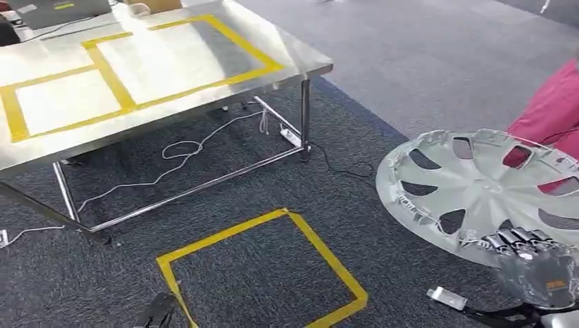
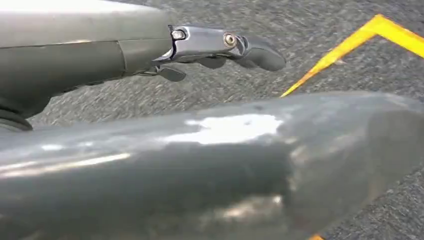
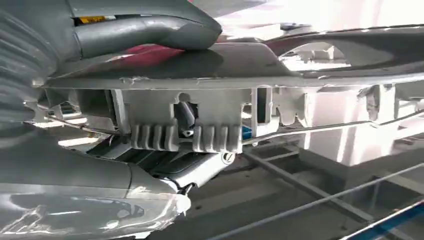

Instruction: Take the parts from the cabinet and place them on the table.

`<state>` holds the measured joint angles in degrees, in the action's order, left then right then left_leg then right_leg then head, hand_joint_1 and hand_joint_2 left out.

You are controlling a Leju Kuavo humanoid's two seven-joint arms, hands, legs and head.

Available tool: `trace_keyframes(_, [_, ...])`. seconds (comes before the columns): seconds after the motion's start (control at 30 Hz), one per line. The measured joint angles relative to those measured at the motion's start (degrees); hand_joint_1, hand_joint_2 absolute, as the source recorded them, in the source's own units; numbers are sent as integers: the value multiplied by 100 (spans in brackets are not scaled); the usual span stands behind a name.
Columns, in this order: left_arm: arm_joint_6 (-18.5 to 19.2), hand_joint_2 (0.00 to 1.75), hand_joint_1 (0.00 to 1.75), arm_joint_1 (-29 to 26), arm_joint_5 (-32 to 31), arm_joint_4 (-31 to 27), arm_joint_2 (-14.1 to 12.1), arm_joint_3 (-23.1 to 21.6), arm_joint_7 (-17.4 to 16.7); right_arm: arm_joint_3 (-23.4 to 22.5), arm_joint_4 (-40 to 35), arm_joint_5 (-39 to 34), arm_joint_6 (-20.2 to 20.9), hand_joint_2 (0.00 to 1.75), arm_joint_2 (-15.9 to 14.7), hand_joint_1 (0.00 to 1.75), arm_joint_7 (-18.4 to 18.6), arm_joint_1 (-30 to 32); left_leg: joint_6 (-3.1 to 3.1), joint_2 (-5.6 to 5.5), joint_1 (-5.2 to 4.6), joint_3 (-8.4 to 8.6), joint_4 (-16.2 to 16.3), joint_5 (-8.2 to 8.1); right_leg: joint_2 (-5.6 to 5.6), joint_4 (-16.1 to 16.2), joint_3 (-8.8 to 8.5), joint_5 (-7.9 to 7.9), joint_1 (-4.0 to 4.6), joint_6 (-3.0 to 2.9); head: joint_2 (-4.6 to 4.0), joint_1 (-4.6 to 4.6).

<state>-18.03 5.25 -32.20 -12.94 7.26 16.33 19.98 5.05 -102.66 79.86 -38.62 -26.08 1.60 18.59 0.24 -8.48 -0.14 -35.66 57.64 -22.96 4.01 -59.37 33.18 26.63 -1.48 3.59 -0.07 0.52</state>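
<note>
Gripping the near rim of a silver wheel cover point(image 1: 478, 188), the right hand point(image 1: 536, 263) is being held right of the counter point(image 1: 287, 65); the left hand point(image 2: 220, 47) is hanging released.

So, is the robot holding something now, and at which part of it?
Yes. The right hand holds the silver wheel cover by its rim, thumb on one face, fingers under the edge. The left hand holds nothing.

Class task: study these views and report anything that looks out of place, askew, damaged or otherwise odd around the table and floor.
Nothing looks damaged or spilled. Two small things: a white cable lies loosely looped on the carpet under the steel table, and the right hand holds the wheel cover by its near rim alone, so it hangs well out past the hand.
</note>
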Motion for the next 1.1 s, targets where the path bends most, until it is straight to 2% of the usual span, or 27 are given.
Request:
trace_keyframes(0.03, [0,0,0,-24,-2,0,-2,0,0,0,11,-28,0,175,0,175,0,-10,-31,-74,10,-10,-4,20,-68,-3,-1,-4,10,-37,0,-2])
trace_keyframes(0.07, [-2,0,0,-35,0,0,-15,0,-2,0,20,-48,0,175,0,175,0,-22,-45,-78,12,-30,10,4,-159,27,-14,-28,-34,-80,0,4])
trace_keyframes(0.1, [-4,0,0,-38,2,0,-6,0,-4,-2,22,-66,0,175,2,175,-7,-46,-81,289,-39,-74,125,-101,-220,32,-20,-29,-18,-119,0,-15])
trace_keyframes(0.13, [-4,0,0,-17,2,0,-4,0,-7,-4,22,-85,0,175,4,175,-11,-45,-107,536,-42,-216,420,-298,-295,32,-21,-26,-7,-156,0,-74])
trace_keyframes(0.17, [-4,0,0,7,2,0,-4,0,-4,-13,28,-105,0,175,4,175,-33,-43,-128,681,-34,-439,878,-536,-385,32,-20,-18,9,-171,0,-65])
trace_keyframes(0.23, [-2,0,0,16,0,0,7,-2,-7,-15,42,-124,0,175,7,175,-50,-49,-143,770,-15,-839,1713,-834,-562,31,-23,-3,27,-198,0,-72])
trace_keyframes(0.27, [0,0,0,7,-4,0,9,-2,-7,-15,52,-131,0,175,9,175,-52,-51,-143,774,-12,-865,1769,-784,-646,31,-30,0,32,-200,0,-70])
trace_keyframes(0.3, [0,0,0,5,-4,0,9,-2,-7,-15,63,-131,0,175,11,175,-59,-51,-134,778,-12,-777,1599,-629,-718,30,-38,8,37,-200,0,-72])
trace_keyframes(0.33, [0,0,0,6,-2,0,7,0,-9,-15,68,-131,0,175,11,175,-61,-52,-112,797,-17,-582,1230,-410,-790,30,-53,18,44,-195,0,-72])
trace_keyframes(0.37, [0,0,0,9,-4,0,2,0,-7,-18,68,-131,0,175,11,175,-66,-56,-73,889,-35,-315,750,-191,-854,31,-76,30,50,-184,0,-72])
trace_keyframes(0.4, [-2,0,0,19,-4,0,-2,0,-7,-24,68,-131,0,175,11,175,-81,-55,-7,1145,-76,-39,281,-39,-918,31,-105,47,57,-166,0,-74])
trace_keyframes(0.43, [-2,0,0,43,-4,0,-4,0,-7,-31,68,-131,0,175,13,175,-90,-45,19,1385,-155,76,27,-117,-979,6,-110,84,104,-125,0,-70])
trace_keyframes(0.47, [-4,0,0,64,-4,0,-2,0,-9,-39,72,-131,0,175,17,175,-94,-50,60,1297,-131,57,31,-103,-1033,17,-110,88,110,-102,0,-59])
trace_keyframes(0.57, [-4,0,0,37,-2,0,0,0,-9,-44,70,-131,0,175,20,175,-105,-73,113,1053,-119,51,-14,-89,-1248,52,-199,136,118,-20,0,-74])
trace_keyframes(0.6, [-4,0,0,27,4,0,0,2,-11,-50,72,-131,0,175,20,175,-107,-83,134,996,-77,70,-26,-68,-984,-28,-146,197,93,25,0,-55])
trace_keyframes(0.63, [-7,0,0,43,4,0,-7,4,-11,-50,70,-133,0,175,22,175,-107,-72,164,936,-56,71,-26,-69,-679,-282,-39,357,77,33,0,-26])
trace_keyframes(0.67, [-7,0,0,65,2,0,0,4,-11,-59,76,-133,0,175,22,175,-103,-56,186,854,-47,69,-26,-66,-517,-725,169,580,73,46,0,0])
trace_keyframes(0.7, [-4,0,0,69,2,0,6,2,-11,-59,81,-127,0,175,22,175,-111,-57,195,778,-44,67,-26,-70,-447,-1223,416,791,74,62,0,9])
trace_keyframes(0.73, [-2,0,0,67,2,0,13,2,-11,-57,81,-129,0,175,24,175,-111,-57,197,699,-43,69,-25,-70,-425,-1589,617,903,74,74,0,13])
trace_keyframes(0.77, [-2,0,0,61,2,0,15,2,-11,-57,83,-127,0,175,26,175,-111,-52,197,612,-39,71,-24,-70,-424,-1737,726,883,71,79,0,7])
trace_keyframes(0.8, [0,0,0,58,2,0,15,4,-11,-57,85,-129,0,175,26,175,-109,-50,192,522,-29,75,-21,-68,-422,-1609,701,731,69,83,0,13])
trace_keyframes(0.87, [2,0,0,57,2,0,15,4,-11,-59,85,-129,0,175,26,175,-109,-52,156,350,3,94,-11,-67,-361,-792,346,221,31,111,0,9])
trace_keyframes(0.9, [2,0,0,61,2,0,17,4,-11,-63,85,-129,0,175,26,175,-107,-52,107,259,16,90,11,-76,-136,-256,102,-30,-37,165,0,13])
trace_keyframes(0.93, [2,0,0,73,2,0,-4,4,-11,-59,98,-129,2,175,42,175,-107,-59,51,180,-17,44,50,-80,266,-71,24,88,-97,220,0,35])
trace_keyframes(0.97, [2,0,0,80,2,0,5,4,-11,-66,100,-129,0,175,42,175,-103,-58,29,104,-7,-14,80,-54,236,-32,-34,101,-106,126,0,18])
trace_keyframes(1.07, [2,0,0,39,4,0,-2,4,-13,-63,114,-122,2,175,50,175,-109,-48,-64,-110,33,-72,34,26,21,-54,-14,75,-71,2,0,31])
trace_keyframes(1.1, [0,0,0,27,4,0,-17,4,-15,-66,114,-122,0,175,50,175,-107,-58,-87,136,9,-89,70,-17,-71,-33,-35,65,-79,-52,0,26])
